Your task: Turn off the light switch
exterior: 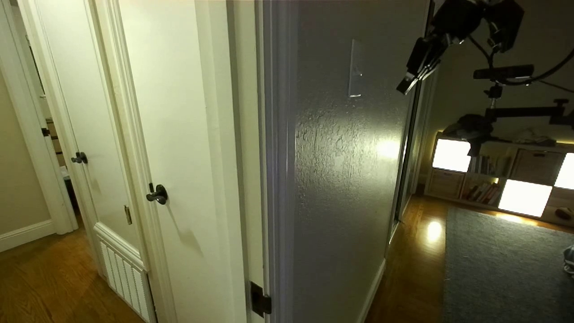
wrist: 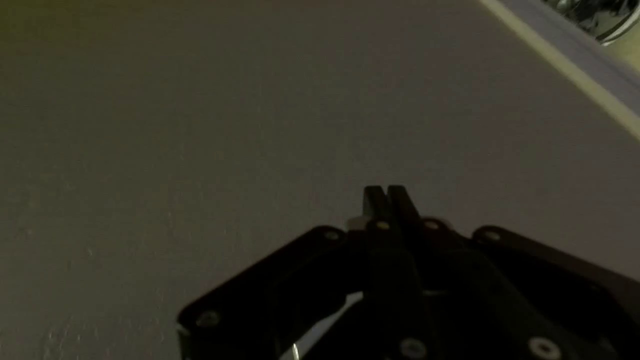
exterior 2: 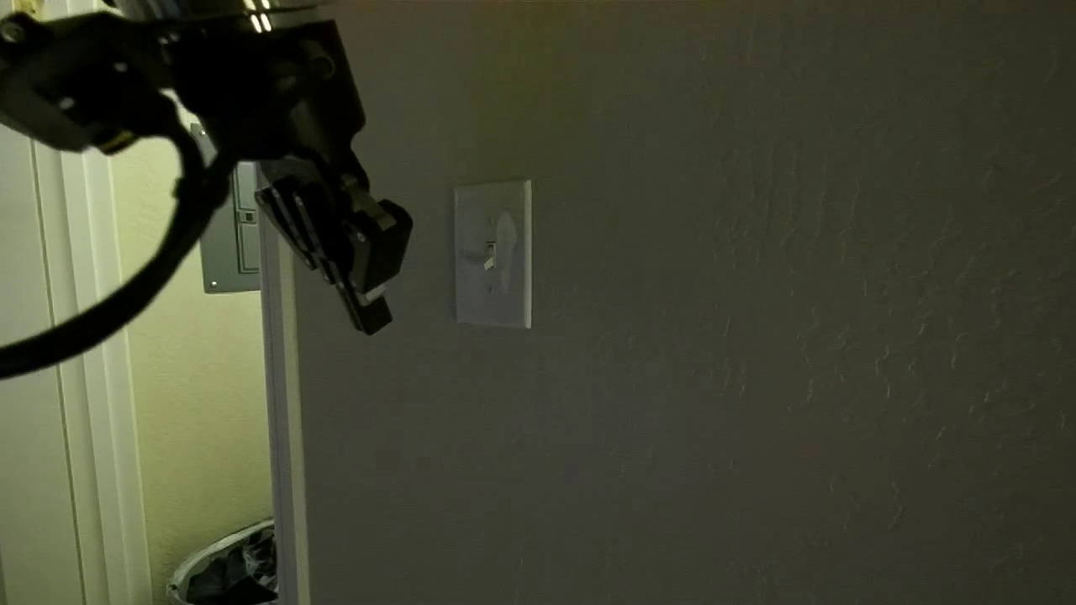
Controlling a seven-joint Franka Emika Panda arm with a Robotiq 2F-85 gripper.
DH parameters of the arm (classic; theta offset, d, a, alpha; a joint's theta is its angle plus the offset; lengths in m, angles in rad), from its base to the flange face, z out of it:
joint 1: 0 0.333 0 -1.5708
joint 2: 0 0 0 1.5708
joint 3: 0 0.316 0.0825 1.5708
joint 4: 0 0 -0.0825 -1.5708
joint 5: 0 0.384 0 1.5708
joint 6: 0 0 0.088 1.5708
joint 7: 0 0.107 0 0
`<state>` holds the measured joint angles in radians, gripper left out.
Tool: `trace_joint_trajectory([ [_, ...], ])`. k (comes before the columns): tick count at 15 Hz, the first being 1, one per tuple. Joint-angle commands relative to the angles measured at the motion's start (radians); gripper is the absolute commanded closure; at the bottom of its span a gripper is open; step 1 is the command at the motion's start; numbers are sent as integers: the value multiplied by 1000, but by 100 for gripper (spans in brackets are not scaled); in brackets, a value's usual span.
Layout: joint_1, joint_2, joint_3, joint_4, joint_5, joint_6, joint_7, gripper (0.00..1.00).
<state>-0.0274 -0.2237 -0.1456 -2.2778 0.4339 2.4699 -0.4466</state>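
Note:
The light switch (exterior 2: 476,296) is a pale upright wall plate with a small toggle in its middle. The toggle appears tilted downward. The plate also shows at a steep angle in an exterior view (exterior: 355,67). My gripper (exterior 2: 371,315) is shut and empty, its tips slanting down to the left of the plate in the exterior view facing the plate. In another exterior view the gripper (exterior: 406,84) hangs to the right of the plate, apart from it. In the wrist view the gripper's fingertips (wrist: 385,190) are together in front of dim bare wall; the switch is out of view there.
The textured wall (exterior 2: 756,378) ends at a door frame (exterior 2: 290,437), also visible in the wrist view (wrist: 565,70). A grey panel box (exterior 2: 231,244) and a bin (exterior 2: 189,571) lie beyond it. Doors with a dark knob (exterior: 158,194) and a lit shelf (exterior: 489,148) also show.

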Motion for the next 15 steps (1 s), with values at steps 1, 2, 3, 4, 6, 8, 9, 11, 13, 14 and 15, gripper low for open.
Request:
trace_joint_trajectory([
  [1,-17,-27,-20,-6,-67,-176,68,94],
  [2,-24,-19,-20,-3,-91,-214,88,93],
  [3,-32,-14,-17,-1,-119,-241,108,69],
  [4,-39,-9,-13,1,-151,-264,126,68],
  [6,-48,-1,-5,7,-219,-299,158,60],
  [8,-50,5,2,9,-285,-311,185,48],
  [9,-47,7,4,10,-306,-313,193,42],
  [11,-35,7,-8,3,-276,-285,158,54],
  [13,-35,10,-5,3,-290,-285,161,41],
  [14,-35,10,-5,3,-292,-285,162,36],
  [15,-35,11,-5,3,-292,-285,162,35],
])
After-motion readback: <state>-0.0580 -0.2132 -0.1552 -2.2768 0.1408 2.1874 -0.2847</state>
